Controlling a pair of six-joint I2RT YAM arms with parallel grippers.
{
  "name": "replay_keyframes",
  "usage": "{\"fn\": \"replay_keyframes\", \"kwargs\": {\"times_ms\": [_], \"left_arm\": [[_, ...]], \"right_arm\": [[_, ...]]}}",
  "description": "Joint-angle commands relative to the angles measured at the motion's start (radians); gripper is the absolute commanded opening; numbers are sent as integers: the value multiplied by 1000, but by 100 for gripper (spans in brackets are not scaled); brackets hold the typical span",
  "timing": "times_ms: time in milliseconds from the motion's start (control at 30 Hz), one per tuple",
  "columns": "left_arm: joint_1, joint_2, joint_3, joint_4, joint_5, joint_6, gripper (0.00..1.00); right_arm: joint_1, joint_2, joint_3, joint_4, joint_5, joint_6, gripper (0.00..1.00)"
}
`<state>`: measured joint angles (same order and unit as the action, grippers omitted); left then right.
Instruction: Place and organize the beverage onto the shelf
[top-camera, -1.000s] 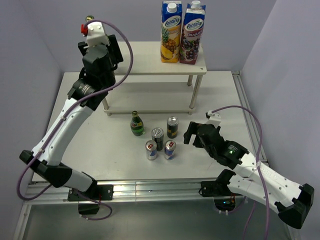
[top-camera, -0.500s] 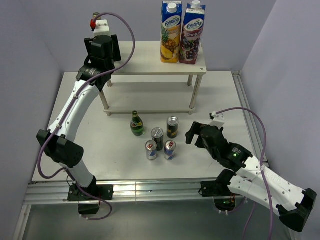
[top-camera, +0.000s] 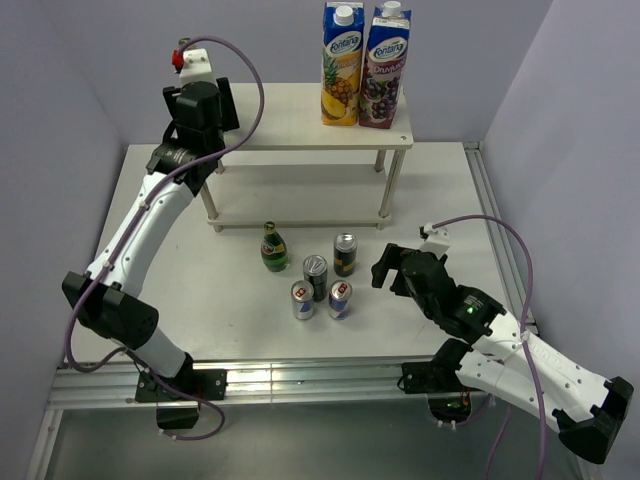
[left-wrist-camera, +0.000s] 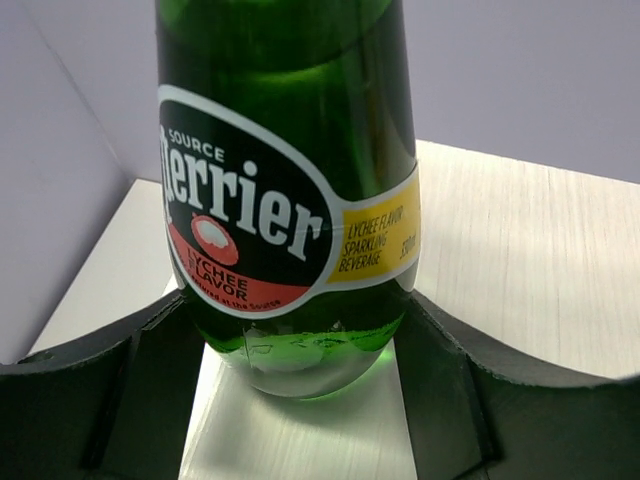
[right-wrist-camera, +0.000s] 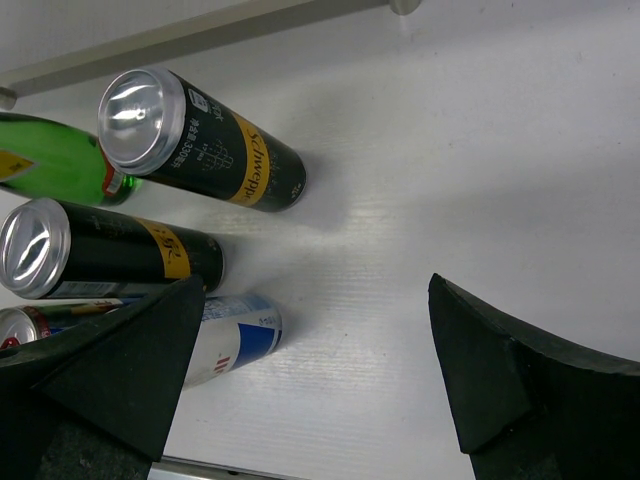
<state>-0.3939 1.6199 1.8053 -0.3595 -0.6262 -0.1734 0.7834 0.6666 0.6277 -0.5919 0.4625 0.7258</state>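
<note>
Nearest to you, at the lower right of the top view, the right gripper has its jaws wide apart and holds nothing. It waits just beside the group on the table, probably so that it can take the next drink. In this group, at the middle of the frame, two blue-silver cans stand in front, two dark Schweppes cans behind them, and one green bottle at the left. Farther away, the shelf carries two juice cartons at the right end of its top board. At the upper left, the left gripper is clamped on the Perrier bottle, which is upright over the free left end. You cannot tell whether it touches the board.
</note>
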Motion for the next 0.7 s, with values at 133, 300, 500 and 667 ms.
{"fn": "replay_keyframes", "kwargs": {"times_ms": [133,300,500,667], "left_arm": [[3,-127,-103,120,-27,-34,44],[3,-124,-109,116,-21,-37,65],[3,-118,-127,137,8,-34,68],[3,-94,-121,146,13,-32,68]], "right_arm": [[7,-9,-11,4,27,14,100],[7,-12,-13,3,28,15,100],[8,-16,-11,1,28,17,100],[8,-18,-11,1,31,15,100]]}}
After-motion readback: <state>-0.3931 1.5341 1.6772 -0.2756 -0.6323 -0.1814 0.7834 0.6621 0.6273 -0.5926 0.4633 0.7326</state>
